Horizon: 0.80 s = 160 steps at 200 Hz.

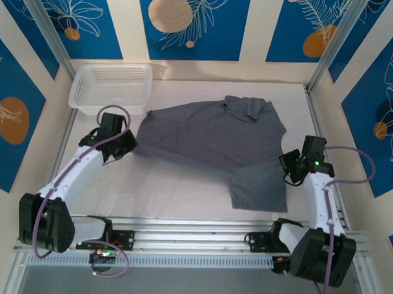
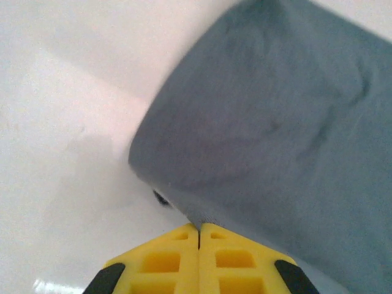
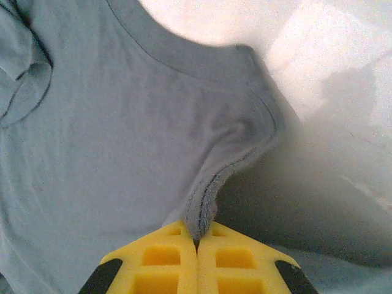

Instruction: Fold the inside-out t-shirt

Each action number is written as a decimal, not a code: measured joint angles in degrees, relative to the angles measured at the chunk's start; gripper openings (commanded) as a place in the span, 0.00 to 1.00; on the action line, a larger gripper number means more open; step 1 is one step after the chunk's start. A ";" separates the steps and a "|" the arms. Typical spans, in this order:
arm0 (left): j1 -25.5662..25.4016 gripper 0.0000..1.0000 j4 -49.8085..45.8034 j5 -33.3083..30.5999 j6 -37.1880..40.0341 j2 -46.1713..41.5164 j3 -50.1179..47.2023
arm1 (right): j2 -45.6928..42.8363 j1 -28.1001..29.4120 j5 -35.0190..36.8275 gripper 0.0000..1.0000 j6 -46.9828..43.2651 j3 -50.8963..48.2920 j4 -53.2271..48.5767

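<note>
While the white tabletop (image 1: 175,198) is carrying the inside-out t-shirt (image 1: 213,138), lying rumpled across its middle and right side, the left tool (image 2: 199,231) is pinching the shirt's left edge and the right tool (image 3: 197,236) is pinching a stitched seam on its right, both closed on only a sliver of cloth. Judging by such shallow bites, either edge is risking slipping free if the arms are pulling apart or lifting unevenly, leaving the fold crooked.
</note>
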 measured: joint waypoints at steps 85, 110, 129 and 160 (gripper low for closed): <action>2.19 0.00 5.92 -1.86 0.55 13.03 3.52 | 15.41 0.17 0.57 0.00 -2.32 7.50 7.28; 2.19 0.06 7.67 -3.08 0.50 16.41 3.52 | 20.39 0.26 0.52 0.14 -2.78 8.55 9.31; 2.19 0.29 8.41 -3.26 0.33 19.82 3.76 | 24.37 0.26 0.11 0.30 -4.22 10.12 9.44; 2.32 0.46 10.38 -1.40 1.38 19.67 2.60 | 26.51 0.39 -0.26 0.35 -6.47 15.58 6.93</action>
